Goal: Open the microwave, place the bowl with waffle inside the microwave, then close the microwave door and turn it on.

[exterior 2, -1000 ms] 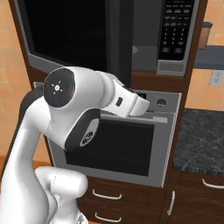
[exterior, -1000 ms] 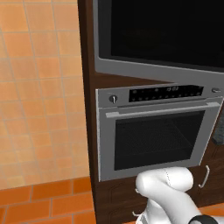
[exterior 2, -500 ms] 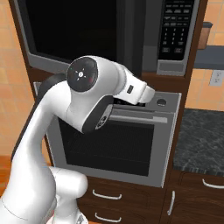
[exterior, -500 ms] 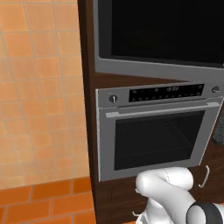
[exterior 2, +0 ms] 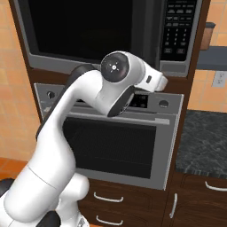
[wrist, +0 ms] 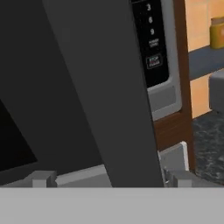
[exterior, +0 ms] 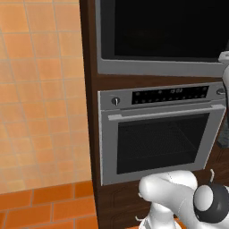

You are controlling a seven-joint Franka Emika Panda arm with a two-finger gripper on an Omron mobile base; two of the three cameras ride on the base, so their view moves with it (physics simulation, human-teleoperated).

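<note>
My gripper (wrist: 107,177) is spread wide at the microwave door (wrist: 94,87), holding nothing. The hand view catches keypad (wrist: 151,41) digits 3, 6, 9; the right base view shows the microwave (exterior 2: 111,33) above the oven (exterior 2: 119,142).

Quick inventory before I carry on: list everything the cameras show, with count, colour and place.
microwave: one, grey frame, set in the dark wood cabinet above the oven.
microwave door: one, black glass; the hand view shows its edge standing out from the keypad.
keypad: one, black, right side of the microwave.
oven: one, silver, bar handle, below the microwave.
jar: one, amber, on a shelf to the right.
countertop: one, dark speckled, right of the oven.
arm: one, white.
fingers: two, open, astride the door's edge.
</note>
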